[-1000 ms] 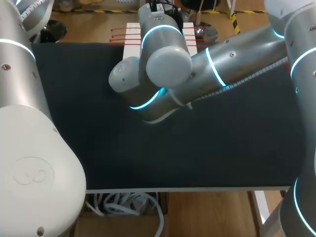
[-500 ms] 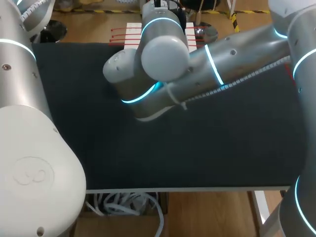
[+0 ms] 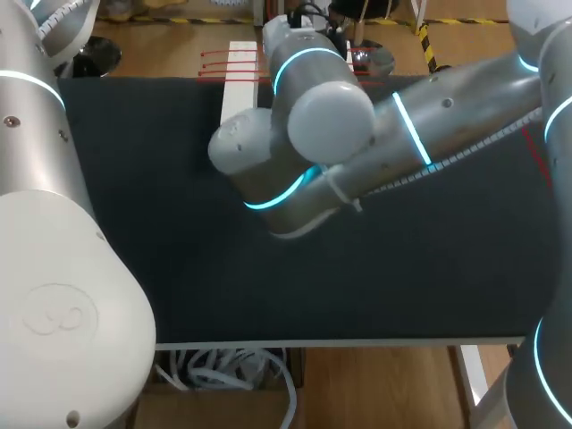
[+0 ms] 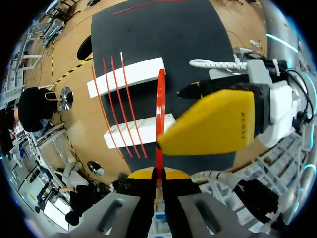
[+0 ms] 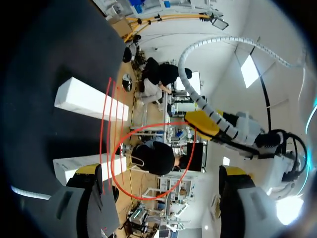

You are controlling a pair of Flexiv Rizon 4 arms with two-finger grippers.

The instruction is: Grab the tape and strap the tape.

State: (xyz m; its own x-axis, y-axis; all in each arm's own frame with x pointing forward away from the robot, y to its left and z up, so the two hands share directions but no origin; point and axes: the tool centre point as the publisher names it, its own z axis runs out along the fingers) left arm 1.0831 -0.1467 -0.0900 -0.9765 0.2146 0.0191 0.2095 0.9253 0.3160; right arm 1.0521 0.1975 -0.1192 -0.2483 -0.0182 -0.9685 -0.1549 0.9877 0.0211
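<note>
Head view checked against the last second: found right arm [image 3: 375,152] swung back toward its own side and slightly nearer, after a brief swing the other way; left arm [image 3: 54,223] unmoved. Judged a repositioning of the right wrist about the strip, strapping not yet complete. Held tape hidden behind the right arm here.

Left wrist view: noted left jaws clenched on the near end of the red tape [image 4: 160,114]. Seen edge-on, long axis running straight out ahead of those jaws toward two white blocks [image 4: 143,69] at the far edge of the worktop [image 4: 188,44], with four other red strips [image 4: 116,99] laid across them. Noted one yellow finger [image 4: 213,126] of the right jaws just beside the tape.

Right wrist view: noted right jaws released, standing wide, tape bowed into a loop between them. Far end of tape: cannot tell where fixed.
</note>
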